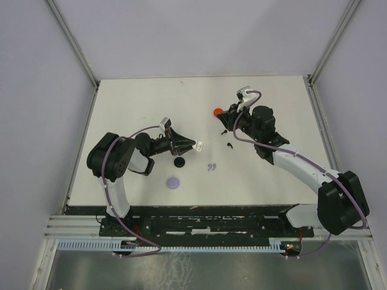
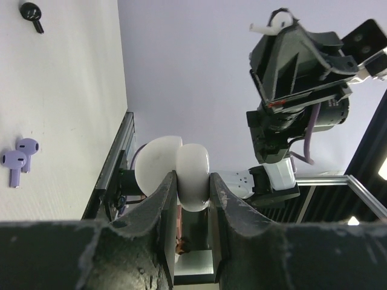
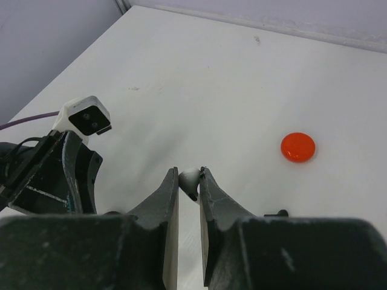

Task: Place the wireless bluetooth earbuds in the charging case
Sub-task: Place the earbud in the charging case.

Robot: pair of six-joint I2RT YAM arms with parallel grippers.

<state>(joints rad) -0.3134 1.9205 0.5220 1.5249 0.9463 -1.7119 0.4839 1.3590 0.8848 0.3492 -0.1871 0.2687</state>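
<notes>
Two grips are on at once. My right gripper is pinched tight on one white earbud. It is a tiny glossy thing, with a rounded head poking just past the fingertips and a dark tip lower in the slit between the jaws. My left gripper is clamped on the charging case, a smooth white shell showing two rounded lobes. One lobe is squeezed between the fingers and the other leans off to its left. The case is held apart from the table, left of its middle.

On the table lie the lavender earbuds, a pair side by side and touching, with bulb heads and short stems. A black earbud lies well apart from them. A red disc sits to the right of my right fingers in the right wrist view.

Most of the white earbud is buried between the jaws, so I cannot see its full stem. The case's inside is turned away from my left wrist camera, so I cannot tell how far it gapes. A small black item is cut off by my right finger's body.

The white earbud's long axis runs along the fingers, head outward. In the left wrist view the lavender stems run parallel, pointing down the frame. The black earbud's stem slants down and to the right.
</notes>
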